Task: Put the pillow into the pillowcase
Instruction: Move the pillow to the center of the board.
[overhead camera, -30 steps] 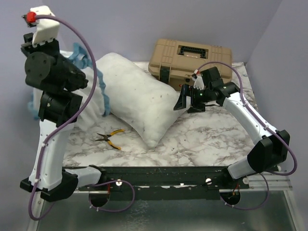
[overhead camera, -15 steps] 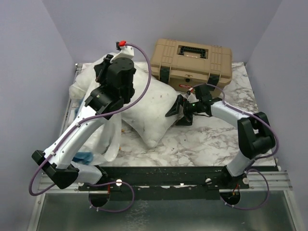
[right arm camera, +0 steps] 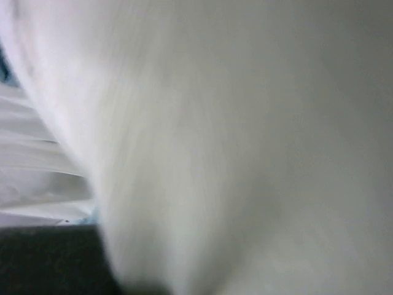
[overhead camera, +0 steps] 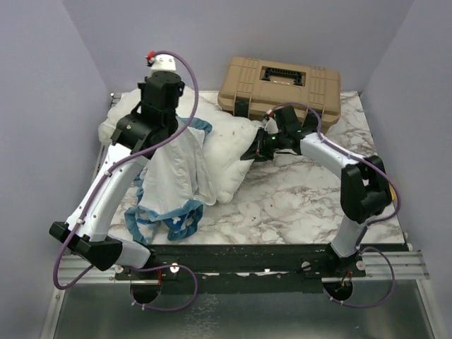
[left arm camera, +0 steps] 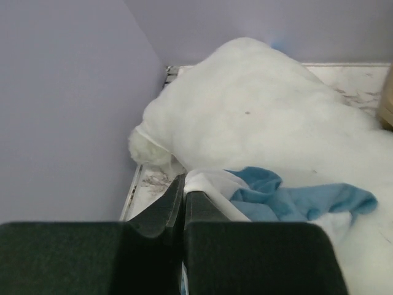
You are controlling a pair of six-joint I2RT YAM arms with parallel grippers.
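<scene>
While the pillow (overhead camera: 220, 145) lies slantwise across the back left of the marble table (overhead camera: 304, 201), the pillowcase (overhead camera: 176, 173), white side out with blue frill showing, drapes over its near flank down to the table. The left gripper (left arm camera: 184, 195) is clenched on the pillowcase's edge. The right gripper (overhead camera: 253, 152) sits at the pillow's right end, near the tan case (overhead camera: 281, 85); it grips the pillow

No text legible anywhere. Tan case (overhead camera: 314, 92): dark panel on the lid, any marking too small to read. Pillow (overhead camera: 227, 141) and pillowcase (overhead camera: 173, 173): no lettering I can make out.
</scene>
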